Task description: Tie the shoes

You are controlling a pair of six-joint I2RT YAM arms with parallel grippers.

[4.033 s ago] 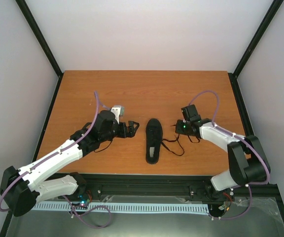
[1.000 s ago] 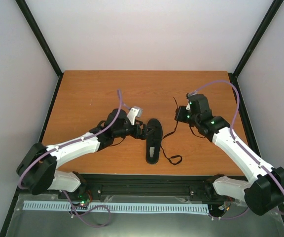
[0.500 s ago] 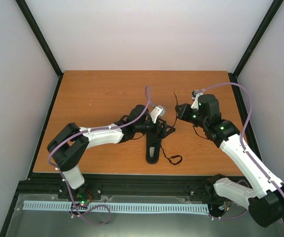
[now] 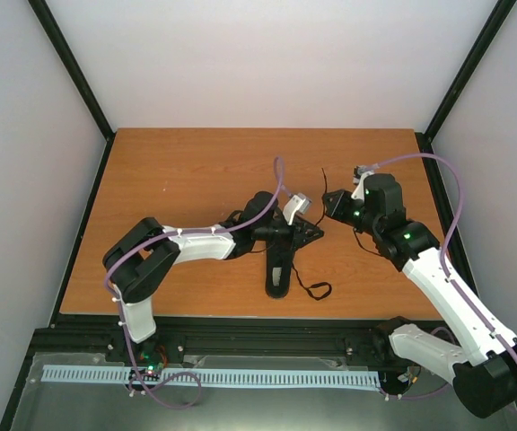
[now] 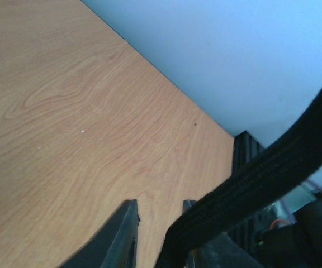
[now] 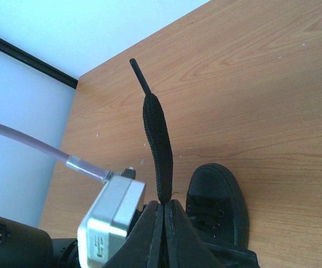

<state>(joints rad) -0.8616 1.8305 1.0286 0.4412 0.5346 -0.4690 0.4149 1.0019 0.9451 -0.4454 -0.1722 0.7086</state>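
Observation:
The black shoe (image 4: 278,269) lies in the middle of the table, toe to the far side, also seen as the shoe (image 6: 217,204) in the right wrist view. My right gripper (image 4: 328,205) (image 6: 165,202) is shut on a flat black lace (image 6: 158,139) whose end stands up past the fingertips. My left gripper (image 4: 312,233) (image 5: 158,204) reaches across the shoe's toe end, close to the right gripper. Its jaws are narrow but apart. The lace (image 5: 250,184) runs between them against the right finger (image 5: 189,207), and bare wood shows beside the left finger (image 5: 126,234).
A loose lace loop (image 4: 317,289) lies on the wooden table (image 4: 178,171) to the right of the shoe's heel. The left wrist's silver camera box (image 6: 112,215) sits close beside the right fingers. Black frame rails border the table (image 4: 86,215).
My left arm has swung right over the shoe toward the right gripper, and its jaws have narrowed from wide open. The right gripper has kept hold of the lace and risen well up.

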